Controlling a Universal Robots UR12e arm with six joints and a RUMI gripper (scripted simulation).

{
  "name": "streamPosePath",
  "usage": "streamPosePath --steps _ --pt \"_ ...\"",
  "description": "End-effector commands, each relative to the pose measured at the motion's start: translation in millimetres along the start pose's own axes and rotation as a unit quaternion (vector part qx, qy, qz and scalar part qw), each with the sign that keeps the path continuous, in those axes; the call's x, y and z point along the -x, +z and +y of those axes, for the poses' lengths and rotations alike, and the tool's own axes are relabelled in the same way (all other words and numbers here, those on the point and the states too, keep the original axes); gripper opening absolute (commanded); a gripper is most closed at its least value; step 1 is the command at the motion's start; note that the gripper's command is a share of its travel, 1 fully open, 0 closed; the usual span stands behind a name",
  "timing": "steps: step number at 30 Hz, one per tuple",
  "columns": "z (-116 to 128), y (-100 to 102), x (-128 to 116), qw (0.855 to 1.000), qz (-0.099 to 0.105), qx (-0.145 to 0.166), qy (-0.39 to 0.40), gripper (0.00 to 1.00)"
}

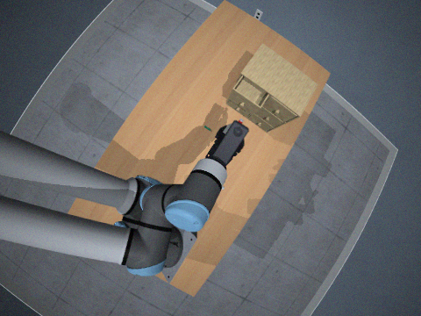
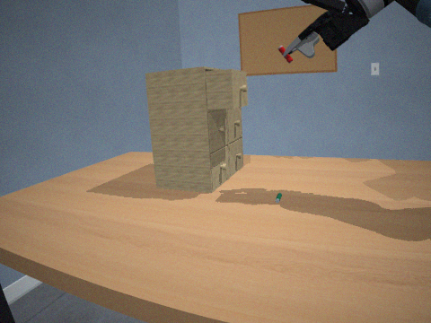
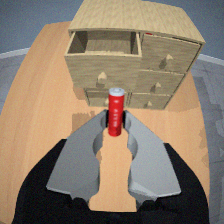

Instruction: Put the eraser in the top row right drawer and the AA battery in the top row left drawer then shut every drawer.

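My gripper (image 3: 115, 111) is shut on a red AA battery (image 3: 115, 111) with a silver cap and holds it high in the air in front of the chest. The chest stands upright on the wooden table (image 2: 224, 242). Its top-left drawer (image 3: 102, 44) is pulled out and looks empty; the top-right drawer (image 3: 170, 50) and the lower drawers are shut. In the side view the gripper (image 2: 294, 50) and battery (image 2: 287, 56) hang above and to the right of the chest (image 2: 197, 130). From overhead the gripper (image 1: 241, 123) is just short of the open drawer (image 1: 248, 92).
A small green object (image 2: 278, 196) lies on the table in front of the chest; it also shows in the overhead view (image 1: 207, 127), left of my gripper. A corkboard (image 2: 278, 27) hangs on the back wall. The arm's shadow falls across the table.
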State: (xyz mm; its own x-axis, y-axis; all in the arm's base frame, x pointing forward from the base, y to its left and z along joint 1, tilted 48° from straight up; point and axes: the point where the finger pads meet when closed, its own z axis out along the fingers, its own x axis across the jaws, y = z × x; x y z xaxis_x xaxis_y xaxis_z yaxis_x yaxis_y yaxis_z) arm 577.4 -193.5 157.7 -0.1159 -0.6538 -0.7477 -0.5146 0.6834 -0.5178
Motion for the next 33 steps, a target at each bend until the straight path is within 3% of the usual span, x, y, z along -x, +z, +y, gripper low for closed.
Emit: streamPosePath --steps 1,33 --pt "-0.8 0.2 -1.0 1.000 0.003 -0.021 0.000 0.05" --pt "0.3 -0.4 -0.7 0.996 0.003 -0.087 0.000 0.05"
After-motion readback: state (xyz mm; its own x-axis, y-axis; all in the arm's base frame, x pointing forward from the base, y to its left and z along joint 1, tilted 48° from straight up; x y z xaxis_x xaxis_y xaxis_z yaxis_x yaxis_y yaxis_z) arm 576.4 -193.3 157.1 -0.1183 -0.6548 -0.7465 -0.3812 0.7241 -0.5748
